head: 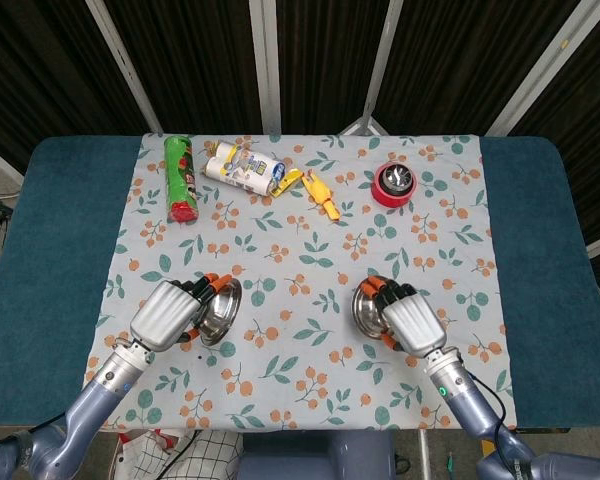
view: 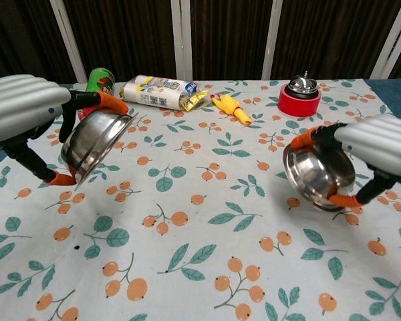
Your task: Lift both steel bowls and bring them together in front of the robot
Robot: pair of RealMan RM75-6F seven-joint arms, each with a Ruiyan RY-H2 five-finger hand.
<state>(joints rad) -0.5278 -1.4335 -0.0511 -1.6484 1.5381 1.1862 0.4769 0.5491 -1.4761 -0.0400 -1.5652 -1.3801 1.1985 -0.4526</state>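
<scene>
My left hand (head: 170,313) (view: 20,110) grips a steel bowl (head: 220,309) (view: 93,142) by its rim, tilted with its opening facing right and down, low over the floral cloth at the left. On the right, my right hand (head: 412,318) (view: 381,144) holds the second steel bowl (head: 367,307) (view: 317,174) between orange-tipped fingers, opening facing left, close to the cloth. The two bowls are well apart, with bare cloth between them.
Along the far edge of the floral cloth (head: 310,260) lie a green can (head: 182,178), a white packet (head: 245,167), a yellow toy (head: 321,193) and a red-based bell (head: 394,183). Blue table surface (head: 60,250) flanks the cloth.
</scene>
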